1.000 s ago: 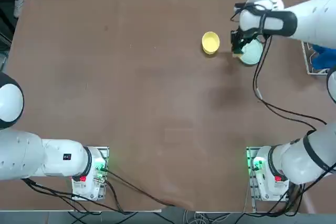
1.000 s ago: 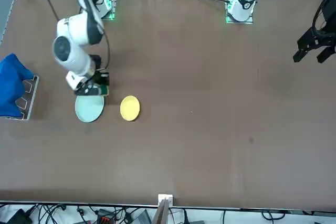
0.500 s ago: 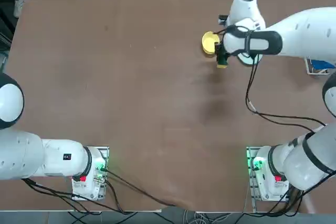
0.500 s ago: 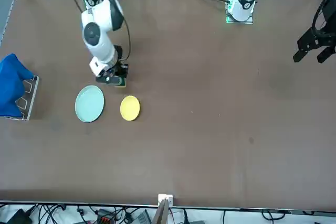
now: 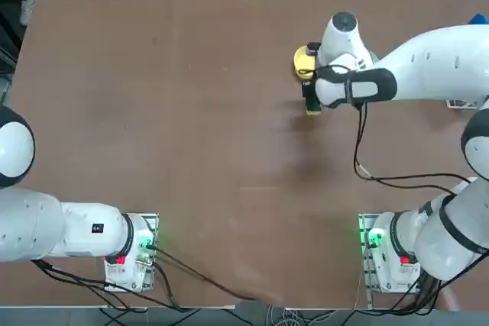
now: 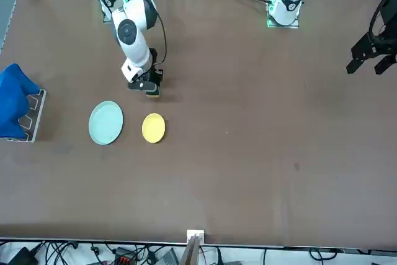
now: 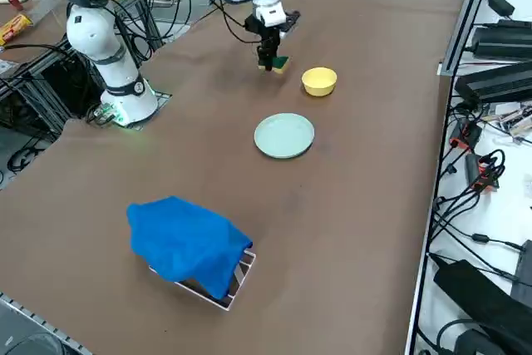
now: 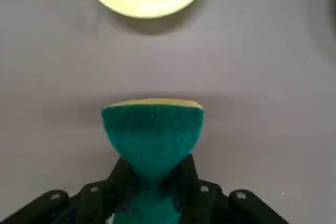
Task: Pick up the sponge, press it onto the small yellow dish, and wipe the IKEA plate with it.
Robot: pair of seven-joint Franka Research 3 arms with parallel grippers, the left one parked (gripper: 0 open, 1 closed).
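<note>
Seen from overhead, the right gripper [image 5: 312, 101] pinches the sponge [image 5: 312, 109] just at six o'clock of the small yellow dish [image 5: 304, 62], apart from it. Bare table [image 5: 191, 127] spreads wide toward nine o'clock. The sponge's long axis points toward the dish; the IKEA plate [image 6: 105, 123] lies beside the dish.

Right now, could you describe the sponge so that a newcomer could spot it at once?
Look at the working arm's right gripper, which hangs over the brown table beside the small yellow dish. The sponge is pinched in it: a small block, dark green over yellow, unlike the round dish and the mint IKEA plate.
</note>
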